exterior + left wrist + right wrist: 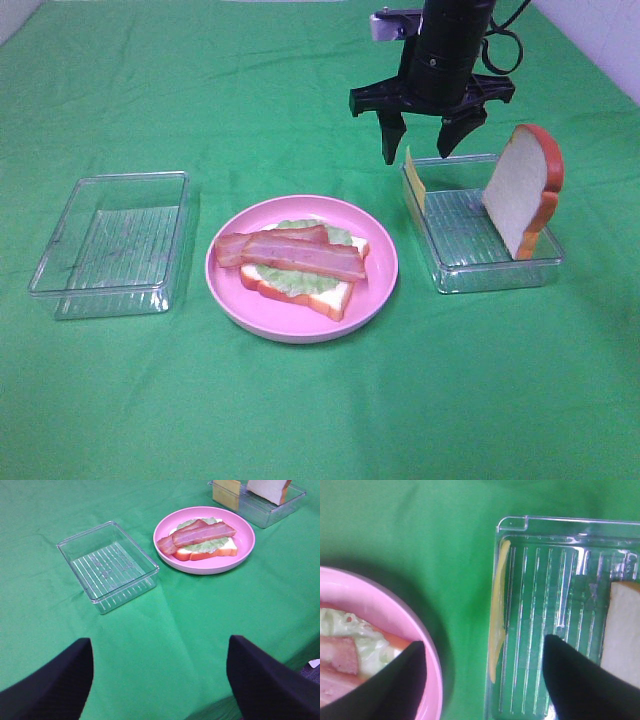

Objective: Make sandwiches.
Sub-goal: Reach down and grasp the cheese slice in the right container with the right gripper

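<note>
Pink plate point(385, 290) – half-built sandwich point(298, 265), right gripper point(421, 148) spread over cheese point(414, 180)

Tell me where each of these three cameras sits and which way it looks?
Exterior high: mounted high, looking down on the cloth, both trays, plate and right gripper.
Left wrist: on the left arm, low, looking across at the empty tray and the plate; left gripper fingers frame it.
Right wrist: looks straight down between open fingers at the cheese in its tray.
All three share the plate and cheese.
</note>
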